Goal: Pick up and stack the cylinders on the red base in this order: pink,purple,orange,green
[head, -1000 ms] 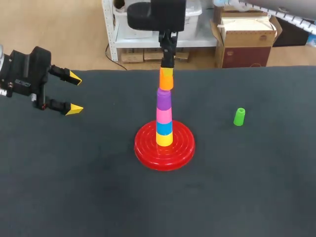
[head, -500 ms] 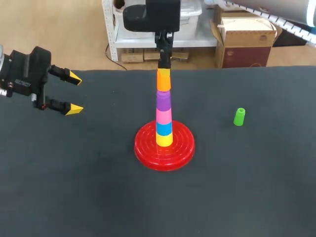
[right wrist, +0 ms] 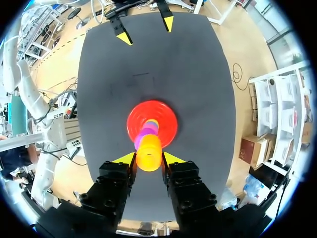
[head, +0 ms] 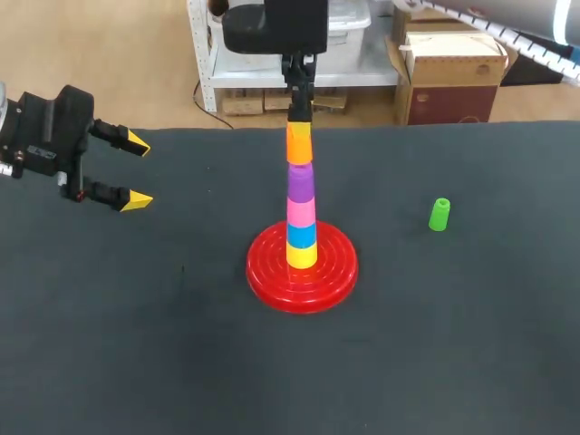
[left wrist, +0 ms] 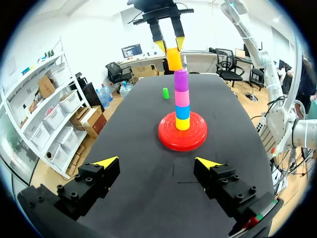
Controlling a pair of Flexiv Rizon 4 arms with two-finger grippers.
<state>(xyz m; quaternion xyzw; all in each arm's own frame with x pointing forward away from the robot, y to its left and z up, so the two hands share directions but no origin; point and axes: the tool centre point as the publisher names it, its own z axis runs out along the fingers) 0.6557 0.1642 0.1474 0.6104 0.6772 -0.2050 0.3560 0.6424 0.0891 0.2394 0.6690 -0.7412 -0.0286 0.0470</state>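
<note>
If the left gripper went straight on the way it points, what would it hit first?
The left gripper would probably meet the cylinder stack on the red base; the way between looks free, height unclear.

Bright, even overhead light (shadows faint, soft).

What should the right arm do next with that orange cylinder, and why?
Probably ease the orange cylinder straight down to seat it. The right gripper is shut on it atop the purple cylinder, yet from the left wrist it looks slightly off-line with the purple one, so releasing now might tip it.
</note>
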